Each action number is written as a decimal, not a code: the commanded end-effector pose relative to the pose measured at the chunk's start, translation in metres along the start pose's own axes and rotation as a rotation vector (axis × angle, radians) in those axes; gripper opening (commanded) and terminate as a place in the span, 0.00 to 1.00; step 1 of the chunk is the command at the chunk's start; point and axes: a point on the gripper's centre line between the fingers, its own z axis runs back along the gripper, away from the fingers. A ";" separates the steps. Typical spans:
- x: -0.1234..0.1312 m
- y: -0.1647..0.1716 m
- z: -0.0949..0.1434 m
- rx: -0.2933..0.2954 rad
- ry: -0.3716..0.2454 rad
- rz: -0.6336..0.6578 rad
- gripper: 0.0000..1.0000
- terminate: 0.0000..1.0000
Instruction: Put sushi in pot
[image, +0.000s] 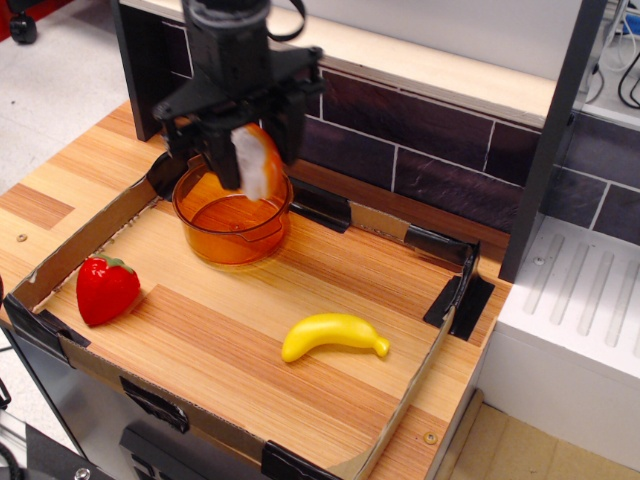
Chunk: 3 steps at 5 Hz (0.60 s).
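My black gripper (250, 160) is shut on the sushi (256, 163), a wedge with a white bumpy face and an orange back. It holds the sushi upright just above the far rim of the pot (222, 242). The pot is round, translucent orange, and stands at the back left of the wooden tray. The pot's inside looks empty.
A red strawberry (105, 289) lies at the tray's left. A yellow banana (333, 336) lies front middle. The tray (240, 350) has low cardboard walls with black tape corners. A dark tiled wall (430, 150) runs behind, and a white unit (580, 320) stands to the right.
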 end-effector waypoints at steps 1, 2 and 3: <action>0.034 -0.001 -0.002 0.003 -0.016 0.068 0.00 0.00; 0.034 -0.002 -0.023 0.042 -0.024 0.059 0.00 0.00; 0.028 -0.004 -0.034 0.056 -0.006 0.043 0.00 0.00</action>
